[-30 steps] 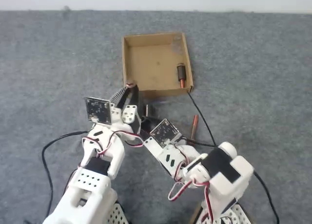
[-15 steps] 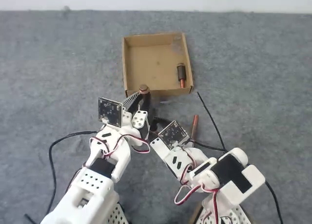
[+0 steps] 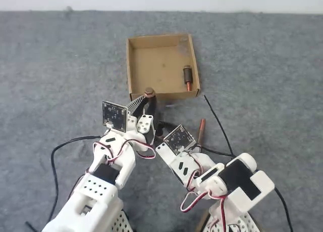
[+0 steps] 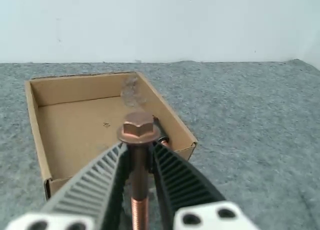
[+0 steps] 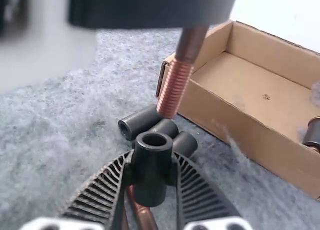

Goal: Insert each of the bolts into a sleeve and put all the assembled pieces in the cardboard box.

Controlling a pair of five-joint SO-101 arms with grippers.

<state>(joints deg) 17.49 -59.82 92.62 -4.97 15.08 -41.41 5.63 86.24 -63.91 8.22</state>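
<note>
My left claw (image 4: 138, 149) is clamped on the bolt (image 4: 137, 132), with the shank vertical and the threads down. My right claw (image 5: 152, 160) grips a sleeve (image 5: 151, 142), bore up. From above, the bolt hangs at 11 o'clock of that sleeve, beside the box (image 3: 132, 65), not yet over the bore.

One high camera, two wrist cameras.
All share the open brown cardboard box (image 3: 160, 65); wrist cameras low, close.

A copper bolt (image 4: 138, 132) hangs upright, thread just above an upright black sleeve (image 5: 151, 162). Loose sleeves (image 5: 137, 124) lie beside the open cardboard box (image 3: 156, 65), which holds one assembled piece (image 3: 187, 79). Another bolt (image 3: 201, 130) lies flat nearby.
</note>
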